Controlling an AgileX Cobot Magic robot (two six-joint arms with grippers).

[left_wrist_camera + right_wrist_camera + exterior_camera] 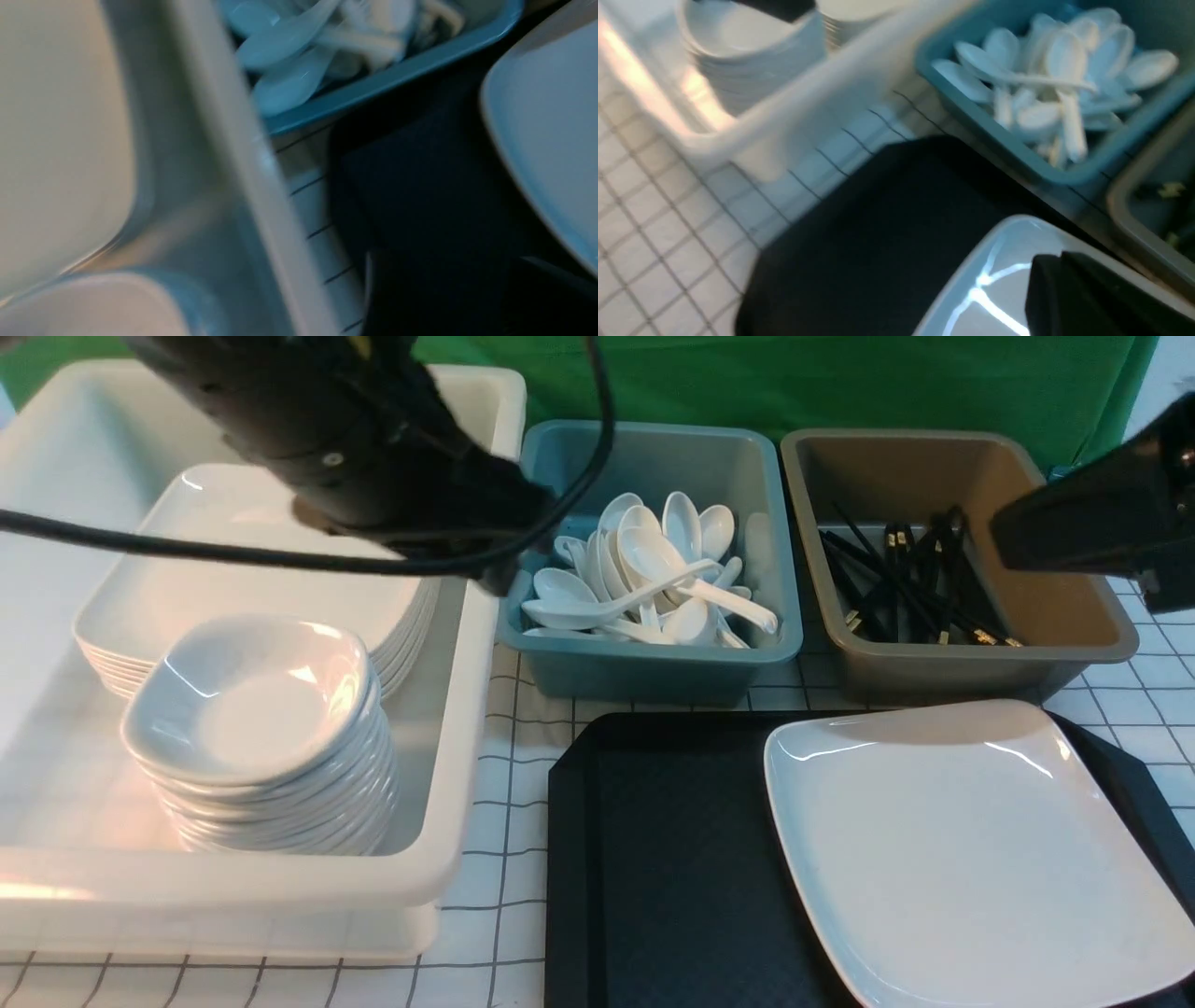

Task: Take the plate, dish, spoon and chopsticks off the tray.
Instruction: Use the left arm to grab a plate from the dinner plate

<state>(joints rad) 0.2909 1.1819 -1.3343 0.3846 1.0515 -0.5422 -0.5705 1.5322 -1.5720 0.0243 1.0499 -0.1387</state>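
Observation:
The large white plate [971, 859] lies on the right part of the black tray [672, 859]. It also shows in the left wrist view [551, 116] and the right wrist view [999, 280]. No dish, spoon or chopsticks show on the tray. My left gripper [504, 565] hangs above the right wall of the white bin; in its wrist view [453, 298] the fingers stand apart and empty. My right gripper [1004, 537] hovers over the brown bin; in its wrist view [1059, 261] the fingers are together with nothing between them, above the plate's corner.
A white bin [448, 784] at the left holds a stack of plates [233, 569] and a stack of small dishes [252, 700]. A teal bin [653, 663] holds several white spoons. A brown bin [1074, 616] holds black chopsticks [915, 579]. A green backdrop stands behind.

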